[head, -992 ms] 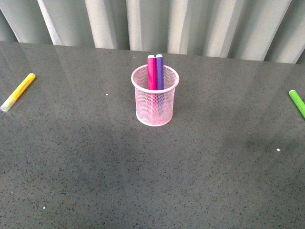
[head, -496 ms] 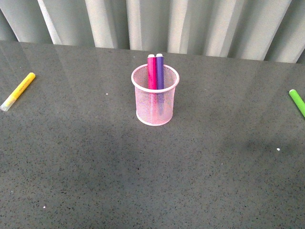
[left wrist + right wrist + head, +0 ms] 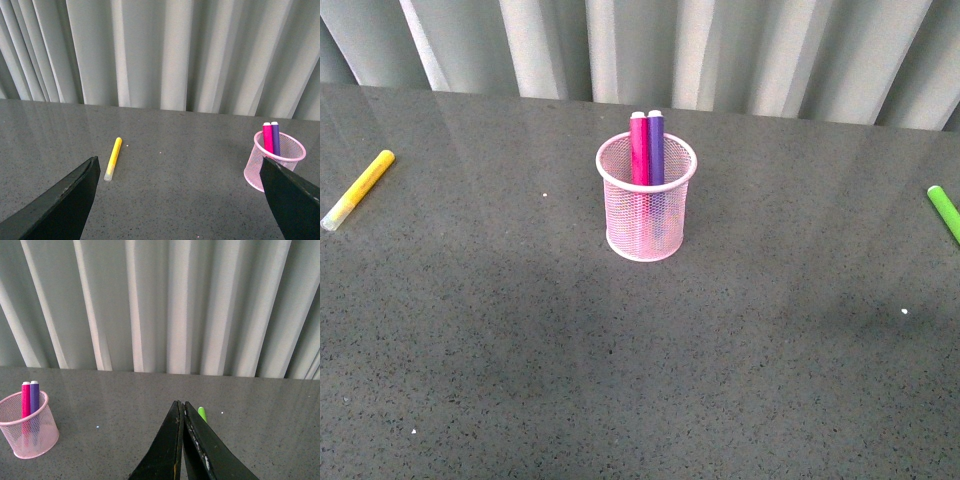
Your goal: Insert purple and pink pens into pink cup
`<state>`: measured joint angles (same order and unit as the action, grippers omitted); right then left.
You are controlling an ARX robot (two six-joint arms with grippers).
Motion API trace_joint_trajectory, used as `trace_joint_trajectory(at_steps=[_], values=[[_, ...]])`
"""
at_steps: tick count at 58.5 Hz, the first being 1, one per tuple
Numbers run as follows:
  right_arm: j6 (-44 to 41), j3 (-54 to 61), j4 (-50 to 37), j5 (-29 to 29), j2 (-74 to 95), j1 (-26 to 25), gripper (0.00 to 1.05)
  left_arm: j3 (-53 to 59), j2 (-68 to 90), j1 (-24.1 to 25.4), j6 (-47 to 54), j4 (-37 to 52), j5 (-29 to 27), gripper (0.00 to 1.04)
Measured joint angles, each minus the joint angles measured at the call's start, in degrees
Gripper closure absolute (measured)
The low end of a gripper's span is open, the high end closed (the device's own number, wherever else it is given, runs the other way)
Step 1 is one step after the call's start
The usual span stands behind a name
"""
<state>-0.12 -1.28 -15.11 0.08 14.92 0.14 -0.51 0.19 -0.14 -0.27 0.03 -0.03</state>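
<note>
At the centre of the dark speckled surface (image 3: 620, 370), toward its far half, the pink cup (image 3: 646, 222) stands upright on its base. Inside it the pink pen (image 3: 639, 150) and the purple pen (image 3: 656, 150) stand nearly upright, side by side and touching, leaning against the far part of the rim, their upper ends rising above it; the pink one is on the left. A yellow marker (image 3: 358, 189) lies flat near the left edge of the surface, well apart from the cup, and a green marker (image 3: 944, 213) lies at the right edge, partly cut off by the frame. Pleated grey curtain (image 3: 720, 50) closes off the far side. Neither arm appears in the front view. In the left wrist view the left gripper (image 3: 180, 200) has its jaws spread wide, holding nothing, with the yellow marker and the cup visible between them. In the right wrist view the right gripper (image 3: 182, 440) has its jaws pressed together with nothing between them, their tips just before the green marker.
</note>
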Motion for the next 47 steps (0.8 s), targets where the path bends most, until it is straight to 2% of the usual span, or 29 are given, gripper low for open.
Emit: trace_joint_trajectory(at_steps=[20, 26, 41, 47], values=[[0.02, 0.0, 5.25, 0.0, -5.22, 0.0, 1.02, 0.0, 0.0, 0.0, 0.02, 0.0, 0.0, 0.07], [0.02, -0.02, 14.56, -0.02, -12.66, 0.0, 1.02, 0.0, 0.0, 0.0, 0.0, 0.0, -0.04, 0.07], [0.04, -0.02, 15.08, 0.0, -14.67, 0.0, 1.02, 0.0, 0.0, 0.0, 0.0, 0.0, 0.0, 0.07], [0.02, -0.02, 15.08, 0.02, -14.67, 0.0, 0.85, 0.0, 0.0, 0.0, 0.0, 0.0, 0.0, 0.07]])
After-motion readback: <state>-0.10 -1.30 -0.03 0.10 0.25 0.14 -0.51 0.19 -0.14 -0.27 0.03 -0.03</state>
